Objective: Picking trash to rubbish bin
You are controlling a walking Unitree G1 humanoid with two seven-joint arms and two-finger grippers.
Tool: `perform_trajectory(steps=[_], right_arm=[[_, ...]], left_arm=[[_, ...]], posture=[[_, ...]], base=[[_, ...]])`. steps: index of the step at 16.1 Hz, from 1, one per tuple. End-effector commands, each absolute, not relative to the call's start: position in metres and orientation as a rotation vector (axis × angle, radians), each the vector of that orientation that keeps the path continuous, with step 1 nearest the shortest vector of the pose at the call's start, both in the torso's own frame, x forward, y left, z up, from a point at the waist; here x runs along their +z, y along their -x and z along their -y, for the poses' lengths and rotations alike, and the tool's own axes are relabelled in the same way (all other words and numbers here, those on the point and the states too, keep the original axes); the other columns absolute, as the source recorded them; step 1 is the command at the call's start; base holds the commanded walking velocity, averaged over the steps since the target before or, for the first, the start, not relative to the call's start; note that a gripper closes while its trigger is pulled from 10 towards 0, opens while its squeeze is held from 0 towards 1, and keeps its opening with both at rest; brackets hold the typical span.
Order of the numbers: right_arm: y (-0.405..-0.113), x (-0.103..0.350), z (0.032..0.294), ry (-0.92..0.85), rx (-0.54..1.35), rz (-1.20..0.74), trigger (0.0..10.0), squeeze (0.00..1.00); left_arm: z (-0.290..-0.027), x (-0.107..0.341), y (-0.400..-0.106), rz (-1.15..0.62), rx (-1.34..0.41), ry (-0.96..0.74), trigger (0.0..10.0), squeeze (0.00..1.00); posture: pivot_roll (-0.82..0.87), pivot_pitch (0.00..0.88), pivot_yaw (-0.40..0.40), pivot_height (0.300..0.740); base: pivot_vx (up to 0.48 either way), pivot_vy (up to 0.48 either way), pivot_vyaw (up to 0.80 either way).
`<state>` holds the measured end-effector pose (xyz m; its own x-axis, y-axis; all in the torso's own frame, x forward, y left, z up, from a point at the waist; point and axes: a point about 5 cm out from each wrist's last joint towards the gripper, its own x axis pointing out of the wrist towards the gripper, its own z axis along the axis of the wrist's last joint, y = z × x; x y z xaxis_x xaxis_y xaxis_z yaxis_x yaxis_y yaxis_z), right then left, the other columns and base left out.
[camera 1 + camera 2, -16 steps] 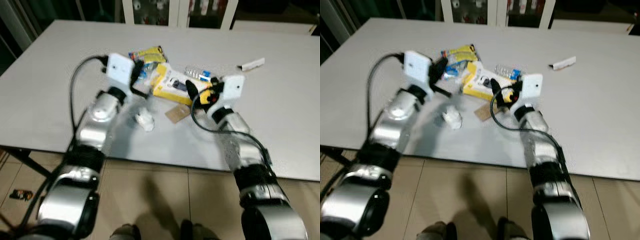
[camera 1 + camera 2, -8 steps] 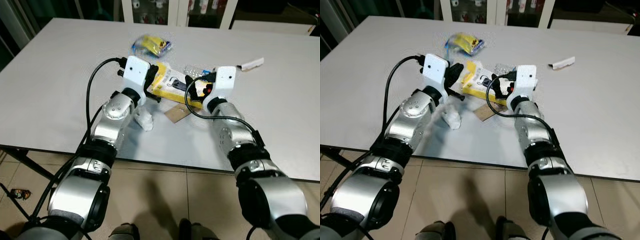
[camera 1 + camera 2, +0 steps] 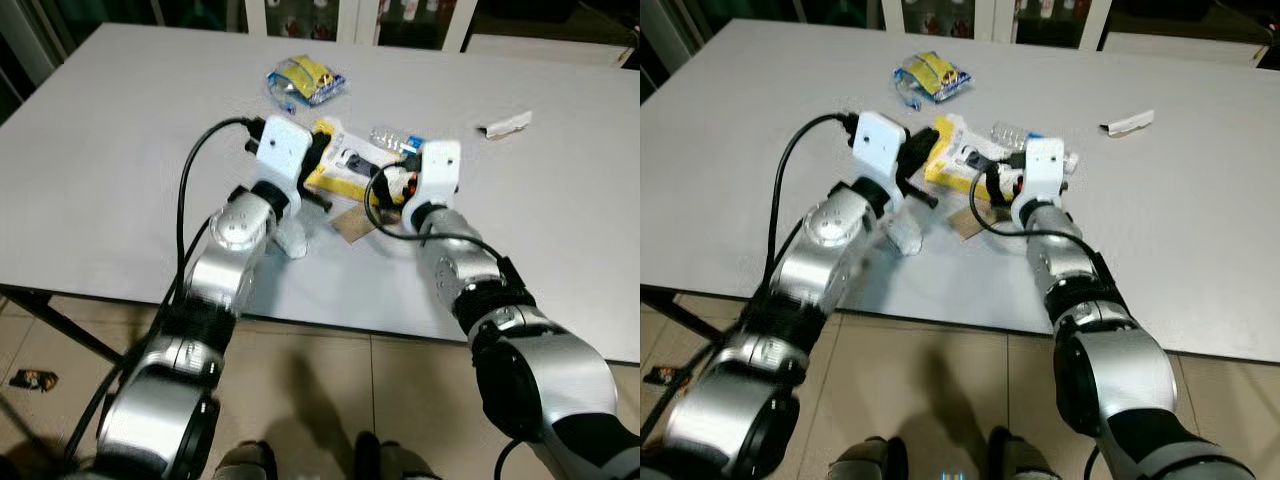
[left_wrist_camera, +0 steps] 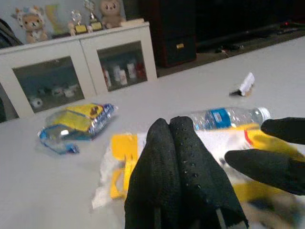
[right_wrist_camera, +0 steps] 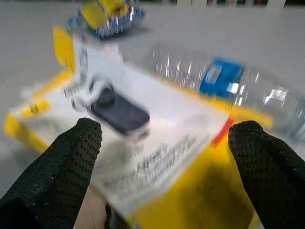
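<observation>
2 grippers over a cluster of trash on the grey tabletop (image 3: 120,150).

The right gripper (image 5: 167,157) hangs over the yellow-and-white package (image 3: 345,168), its fingers (image 5: 71,157) spread wide apart; the left gripper (image 4: 178,157), fingers pressed together, sits at that package's left end. A clear plastic bottle (image 3: 395,140) with a blue label lies just beyond the package, a crumpled white tissue (image 3: 292,237) and a brown card scrap (image 3: 350,225) near the tabletop's near edge. A yellow-blue snack bag (image 3: 305,80) and a small white wrapper (image 3: 505,124) lie apart, with open tabletop around them. Package print is too blurred to read.
</observation>
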<state>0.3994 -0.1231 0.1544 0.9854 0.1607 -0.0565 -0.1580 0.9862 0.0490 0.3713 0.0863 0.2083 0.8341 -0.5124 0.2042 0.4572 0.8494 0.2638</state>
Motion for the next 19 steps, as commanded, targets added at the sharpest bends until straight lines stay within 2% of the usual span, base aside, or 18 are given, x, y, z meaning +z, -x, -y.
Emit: perform_trajectory(steps=[1, 5, 9, 15, 19], right_arm=[[-0.393, 0.136, 0.126, -0.026, 0.151, -0.133, 10.0, 0.0], [-0.382, 0.111, 0.125, -0.04, 0.147, -0.209, 10.0, 0.0], [-0.377, 0.102, 0.126, -0.061, 0.151, -0.205, 10.0, 0.0], [-0.357, 0.09, 0.144, -0.11, 0.115, -0.085, 10.0, 0.0], [-0.334, 0.099, 0.142, -0.118, 0.14, 0.004, 10.0, 0.0]], left_arm=[[-0.084, 0.215, -0.366, 0.289, -0.536, -0.218, 10.0, 0.0], [-0.082, 0.221, -0.344, 0.274, -0.588, -0.22, 10.0, 0.0], [-0.078, 0.223, -0.343, 0.263, -0.609, -0.219, 10.0, 0.0], [-0.063, 0.23, -0.345, 0.266, -0.654, -0.16, 10.0, 0.0], [-0.063, 0.229, -0.349, 0.258, -0.641, -0.135, 10.0, 0.0]], posture=[[0.16, 0.249, -0.014, 0.74], [0.17, 0.305, -0.007, 0.74], [0.14, 0.3, -0.008, 0.74], [0.01, 0.261, -0.014, 0.74], [-0.02, 0.245, -0.002, 0.74]], base=[[0.0, 0.0, 0.0], [0.0, 0.0, 0.0], [0.0, 0.0, 0.0], [0.0, 0.0, 0.0], [0.0, 0.0, 0.0]])
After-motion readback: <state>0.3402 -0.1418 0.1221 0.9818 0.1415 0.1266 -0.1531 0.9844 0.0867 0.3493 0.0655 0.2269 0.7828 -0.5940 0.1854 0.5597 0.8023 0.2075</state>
